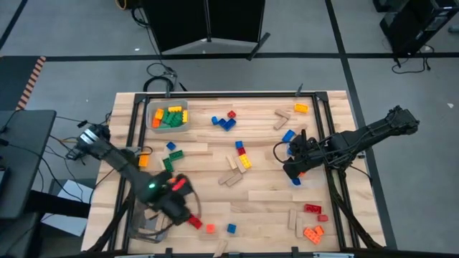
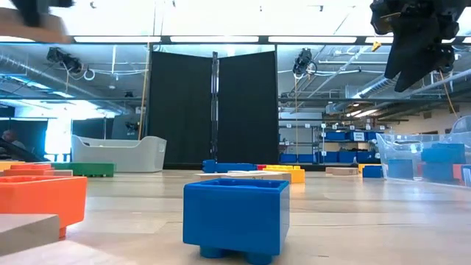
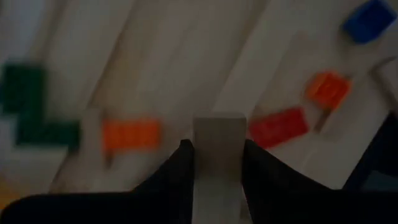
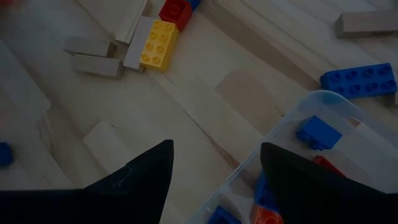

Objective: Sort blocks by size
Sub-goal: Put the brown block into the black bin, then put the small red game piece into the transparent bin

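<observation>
My left gripper (image 3: 213,163) is clamped on a plain tan wooden block (image 3: 218,143), which stands up between the two dark fingers (image 3: 171,174) in the left wrist view. Below it on the table (image 1: 215,190) lie a red brick (image 3: 278,127), two orange bricks (image 3: 131,134) and (image 3: 327,89), a green brick (image 3: 31,112) and a blue one (image 3: 369,20). From above, this gripper (image 1: 176,204) sits over the near left part of the table, close to a red brick (image 1: 195,223), an orange one (image 1: 210,228) and a blue one (image 1: 231,228).

My right gripper (image 4: 214,165) has its fingers spread apart and holds nothing. It hangs above the rim of a clear bin (image 4: 292,124) that has blue pieces (image 4: 318,134) in it. Past it lie a yellow brick (image 4: 158,43), a red brick (image 4: 175,10), a long blue brick (image 4: 360,79) and some wooden pieces (image 4: 96,65). From above it is on the right side of the table (image 1: 297,166).

Other blocks are scattered over the table, and a grey bin (image 1: 168,117) at the far left holds green, yellow and orange ones.
</observation>
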Robot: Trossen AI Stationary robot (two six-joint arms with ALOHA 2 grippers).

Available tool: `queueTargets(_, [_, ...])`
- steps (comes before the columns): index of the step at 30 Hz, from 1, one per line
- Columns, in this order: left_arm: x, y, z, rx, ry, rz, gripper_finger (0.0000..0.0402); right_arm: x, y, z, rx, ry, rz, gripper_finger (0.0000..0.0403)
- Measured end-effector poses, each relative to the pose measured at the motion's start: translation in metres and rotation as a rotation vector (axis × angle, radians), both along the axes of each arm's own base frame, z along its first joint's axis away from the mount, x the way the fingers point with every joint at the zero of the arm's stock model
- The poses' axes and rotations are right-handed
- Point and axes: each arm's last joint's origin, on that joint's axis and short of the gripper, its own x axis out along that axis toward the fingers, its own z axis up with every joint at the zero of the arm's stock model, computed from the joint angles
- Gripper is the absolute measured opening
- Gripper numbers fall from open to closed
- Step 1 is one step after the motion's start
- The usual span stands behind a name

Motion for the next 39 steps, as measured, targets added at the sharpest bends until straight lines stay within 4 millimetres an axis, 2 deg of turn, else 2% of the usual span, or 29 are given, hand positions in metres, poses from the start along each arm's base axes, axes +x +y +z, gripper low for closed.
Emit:
queueTargets(3, [-0.025,-0.011,0.003,0.034,0.064,-0.009,0.0104,0.001,0.000,0.000,0.004,-0.011,0.000,0.0256])
queueTargets(6, [-0.042,-0.027,-0.002,0.041,0.107,-0.137,0.0104,0.002,0.001,0.001,0.008,-0.022,0.000,0.0256])
queueTargets(10, [-0.058,-0.046,-0.019,0.007,0.130,-0.317,0.0104,0.002,0.000,0.001,0.002,-0.027,-0.004,0.0256])
queueTargets(14, [-0.071,-0.055,-0.042,-0.030,0.129,-0.266,0.0126,0.003,0.000,0.001,-0.001,-0.036,-0.007,0.0256])
queueTargets(18, [-0.074,-0.061,-0.060,-0.092,0.104,-0.260,0.0141,0.003,0.000,0.001,-0.001,-0.036,-0.007,0.0256])
queueTargets(23, [-0.077,-0.060,-0.071,-0.127,0.145,-0.263,0.0144,0.003,0.000,0.001,-0.002,-0.036,-0.007,0.0256])
queueTargets(31, [-0.078,-0.057,-0.074,-0.113,0.165,-0.232,0.0146,0.003,0.000,0.001,-0.005,-0.034,-0.001,0.0256])
queueTargets(39, [-0.078,-0.051,-0.074,-0.095,0.191,-0.107,0.0147,0.002,0.000,0.001,-0.007,-0.026,-0.004,0.0256])
